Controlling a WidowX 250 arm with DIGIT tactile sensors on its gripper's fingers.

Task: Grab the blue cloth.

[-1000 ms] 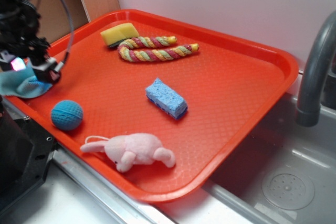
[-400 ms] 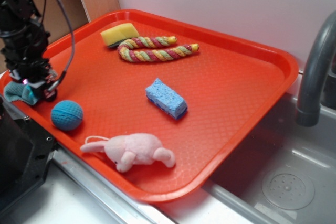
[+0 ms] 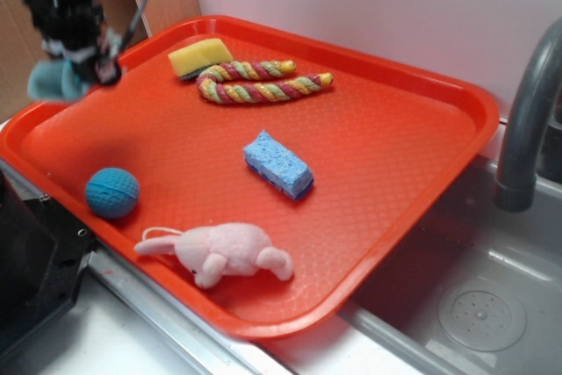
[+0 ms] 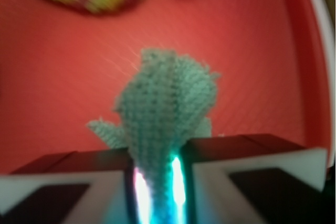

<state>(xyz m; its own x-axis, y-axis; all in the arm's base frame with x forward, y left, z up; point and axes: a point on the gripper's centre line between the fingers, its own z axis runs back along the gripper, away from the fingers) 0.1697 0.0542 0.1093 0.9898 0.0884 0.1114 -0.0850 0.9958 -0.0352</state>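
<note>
The blue cloth (image 3: pixel 53 79) is a pale teal terry rag, bunched and hanging from my gripper (image 3: pixel 75 61) above the tray's far left corner. In the wrist view the cloth (image 4: pixel 165 108) is pinched between the two fingers and hangs clear of the red tray floor (image 4: pixel 63 77). My gripper (image 4: pixel 157 174) is shut on it.
On the red tray (image 3: pixel 457 94) lie a blue ball (image 3: pixel 112 192), a blue sponge block (image 3: pixel 277 164), a pink plush toy (image 3: pixel 224 252), a striped rope (image 3: pixel 259 82) and a yellow sponge (image 3: pixel 199 57). A grey faucet (image 3: pixel 527 120) and sink stand at the right.
My gripper has closed on the blue cloth at the tray's left edge and lifted it up and towards the back.
</note>
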